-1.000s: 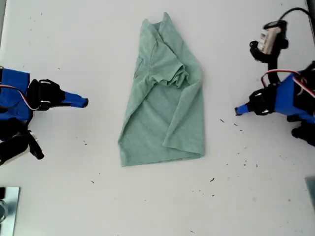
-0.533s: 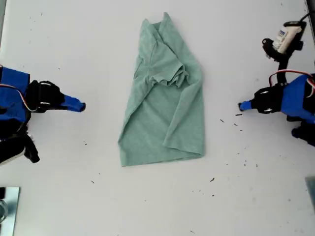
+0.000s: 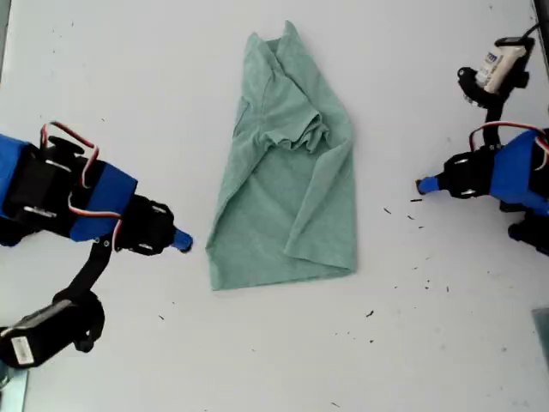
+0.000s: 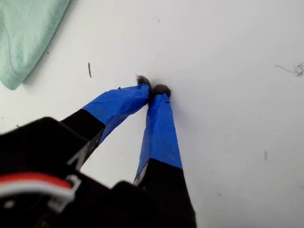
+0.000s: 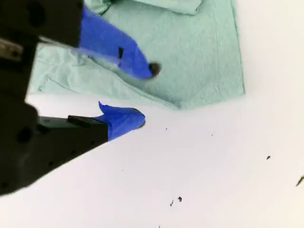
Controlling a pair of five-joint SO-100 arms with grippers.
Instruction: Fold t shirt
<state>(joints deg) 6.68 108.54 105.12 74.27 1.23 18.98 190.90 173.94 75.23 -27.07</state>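
The pale green t shirt (image 3: 287, 184) lies partly folded in the middle of the white table, collar toward the top of the exterior view. My second gripper (image 3: 180, 242) is at the exterior view's left, just short of the shirt's lower corner. In the second wrist view it (image 5: 146, 94) is open, one finger over the cloth (image 5: 190, 52) and the other over bare table. My first gripper (image 3: 422, 184) is at the exterior view's right, well away from the shirt. Its blue tips (image 4: 153, 89) are shut together with nothing in them, and only a shirt corner (image 4: 23, 33) shows there.
Small dark specks (image 3: 410, 216) dot the white table (image 3: 274, 360) between the shirt and my first gripper. A wrist camera on a black bracket (image 3: 493, 69) sticks up at the exterior view's upper right, another (image 3: 39, 335) at its lower left.
My second arm swung toward the bottom of the exterior view and in toward the shirt's lower corner. My first gripper backed off slightly a second ago and has since held still.
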